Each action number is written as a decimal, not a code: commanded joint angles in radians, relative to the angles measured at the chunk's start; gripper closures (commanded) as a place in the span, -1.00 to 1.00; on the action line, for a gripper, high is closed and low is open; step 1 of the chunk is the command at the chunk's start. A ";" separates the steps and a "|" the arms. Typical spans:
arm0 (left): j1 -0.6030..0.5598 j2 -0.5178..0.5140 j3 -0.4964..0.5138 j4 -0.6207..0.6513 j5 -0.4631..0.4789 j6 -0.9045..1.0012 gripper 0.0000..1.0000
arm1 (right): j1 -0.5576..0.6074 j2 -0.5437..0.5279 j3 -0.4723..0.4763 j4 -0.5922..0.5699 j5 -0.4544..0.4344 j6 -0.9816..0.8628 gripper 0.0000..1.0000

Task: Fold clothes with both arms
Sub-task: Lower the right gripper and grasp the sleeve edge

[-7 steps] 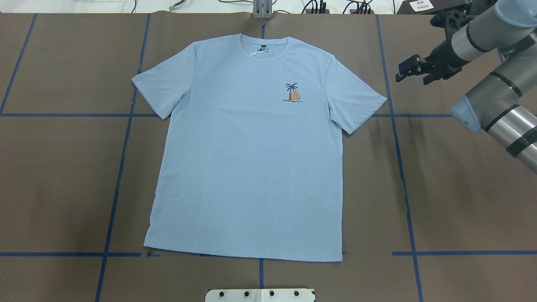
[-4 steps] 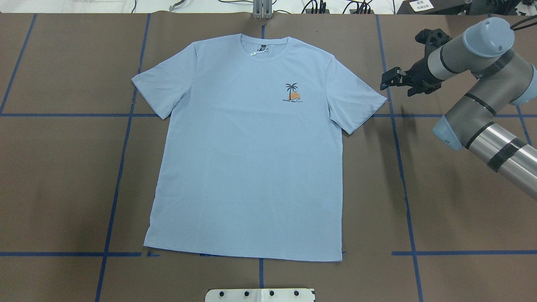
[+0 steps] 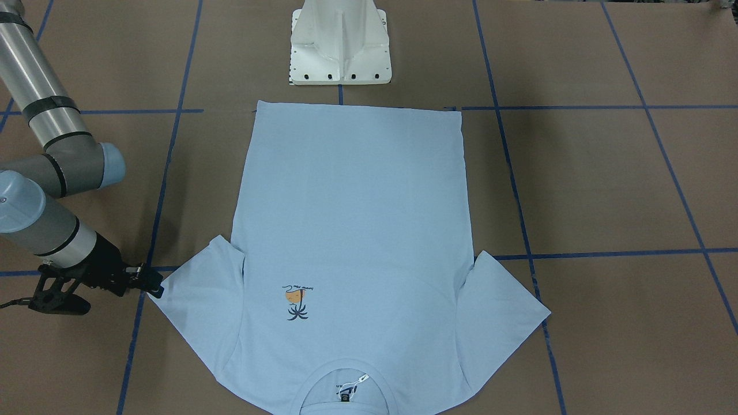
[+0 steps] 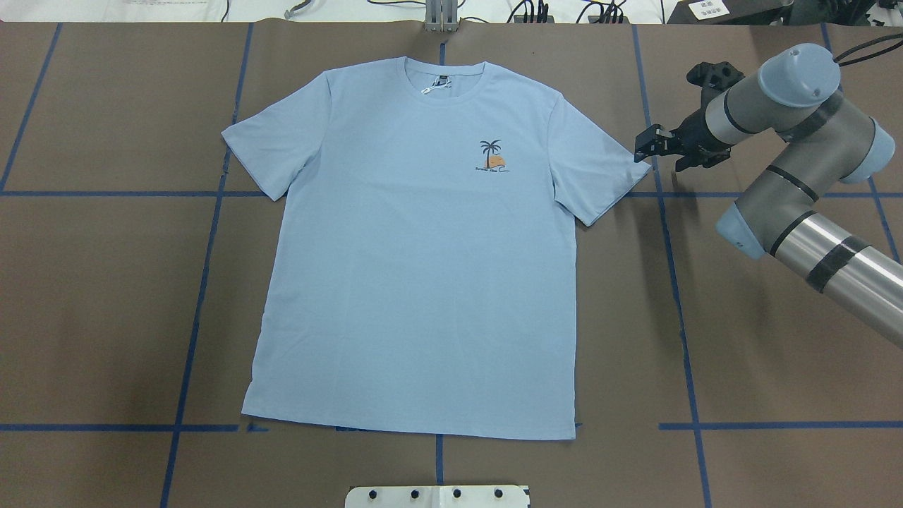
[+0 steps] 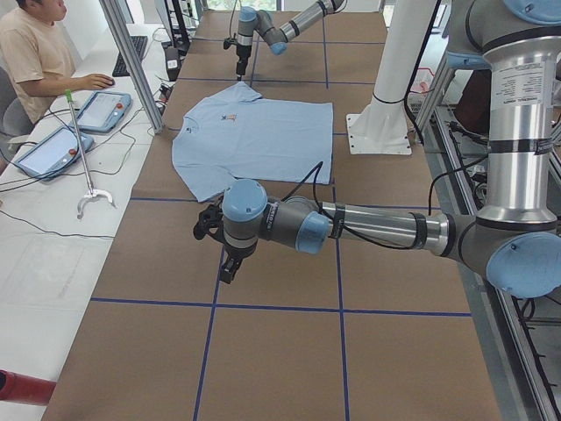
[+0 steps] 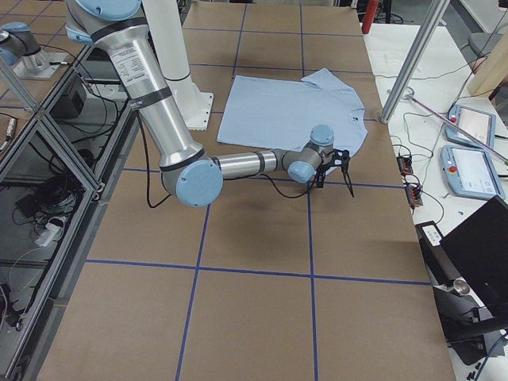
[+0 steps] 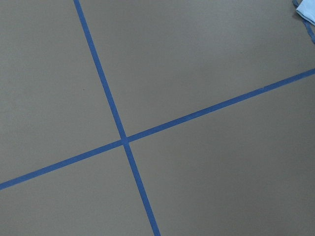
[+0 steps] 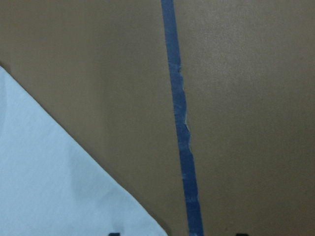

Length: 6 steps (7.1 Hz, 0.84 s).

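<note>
Your right gripper (image 4: 647, 144), fingers parted, hovers beside the T-shirt (image 4: 423, 247) sleeve at two o'clock. Your left gripper (image 5: 226, 266) is well apart from it; whether it's parted or closed, you can't tell.

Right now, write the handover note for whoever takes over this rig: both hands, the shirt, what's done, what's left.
Right hand: open, beside the T-shirt at its sleeve tip on the robot's right, holding nothing.
Left hand: over bare table, clear of the shirt; open or shut cannot be told.
T-shirt: spread flat, print up, collar away from the base.
Done: no fold.
Left: every fold.
</note>
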 commanded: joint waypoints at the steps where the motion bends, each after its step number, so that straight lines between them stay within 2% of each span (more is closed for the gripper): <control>1: 0.000 0.002 0.004 -0.001 0.000 0.000 -1.00 | -0.005 0.002 -0.003 0.000 0.000 0.006 -0.02; 2: 0.000 0.000 0.008 -0.001 0.000 0.000 -1.00 | -0.008 0.004 -0.003 0.000 0.000 0.007 0.17; 3: 0.000 0.002 0.010 -0.003 0.000 0.000 -1.00 | -0.008 0.008 -0.001 0.000 0.000 0.007 0.45; 4: 0.000 0.002 0.011 -0.003 0.000 0.000 -1.00 | -0.010 0.010 -0.003 0.000 0.000 0.007 0.92; 6: 0.000 0.002 0.010 -0.003 0.000 0.000 -1.00 | -0.008 0.021 0.003 0.000 0.000 0.012 1.00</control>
